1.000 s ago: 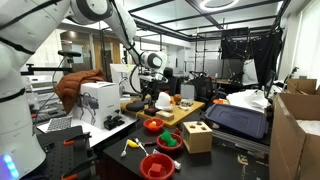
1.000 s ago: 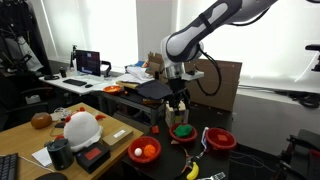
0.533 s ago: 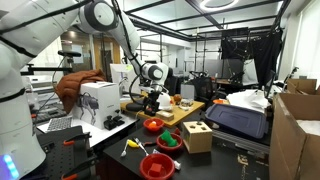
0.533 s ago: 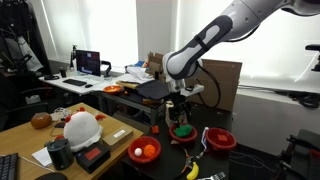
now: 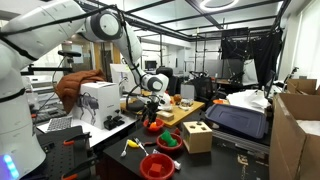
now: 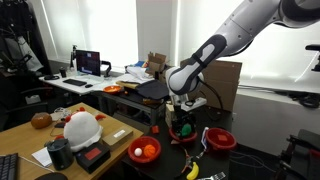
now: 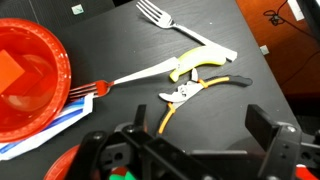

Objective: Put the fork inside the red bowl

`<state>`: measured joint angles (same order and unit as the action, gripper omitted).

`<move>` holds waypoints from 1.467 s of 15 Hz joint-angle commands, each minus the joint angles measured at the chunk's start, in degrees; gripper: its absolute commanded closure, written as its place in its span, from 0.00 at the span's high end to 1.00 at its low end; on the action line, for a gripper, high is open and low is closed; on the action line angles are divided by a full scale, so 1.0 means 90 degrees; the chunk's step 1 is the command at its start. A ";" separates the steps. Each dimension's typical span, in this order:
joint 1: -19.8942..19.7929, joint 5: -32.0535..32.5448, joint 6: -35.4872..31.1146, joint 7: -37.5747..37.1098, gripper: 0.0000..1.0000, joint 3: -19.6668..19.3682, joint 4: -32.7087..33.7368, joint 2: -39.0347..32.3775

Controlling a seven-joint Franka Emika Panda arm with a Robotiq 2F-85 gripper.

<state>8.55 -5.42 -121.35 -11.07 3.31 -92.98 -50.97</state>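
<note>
While low above the table point(image 7: 120, 45), fingers point(image 7: 275, 135) apart.

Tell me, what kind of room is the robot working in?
Most likely a robotics lab or workshop. There is a computer monitor in the background, big cardboard boxes at the side, and pliers lying on the black table.

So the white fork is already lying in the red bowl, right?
Not quite. The white fork is lying on the black table, outside the red bowl. The wrist view shows it.
</note>
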 commanded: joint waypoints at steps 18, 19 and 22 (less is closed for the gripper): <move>-0.0270 -0.1996 -0.0253 -0.2132 1.00 -0.0219 -0.1220 0.0106; -0.0254 -0.2068 -0.0364 -0.2254 1.00 -0.0268 -0.1293 0.0115; -0.0238 -0.2388 -0.0785 -0.2873 1.00 -0.0397 -0.1506 0.0076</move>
<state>6.25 -23.88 -124.76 -31.97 0.56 -102.58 -52.26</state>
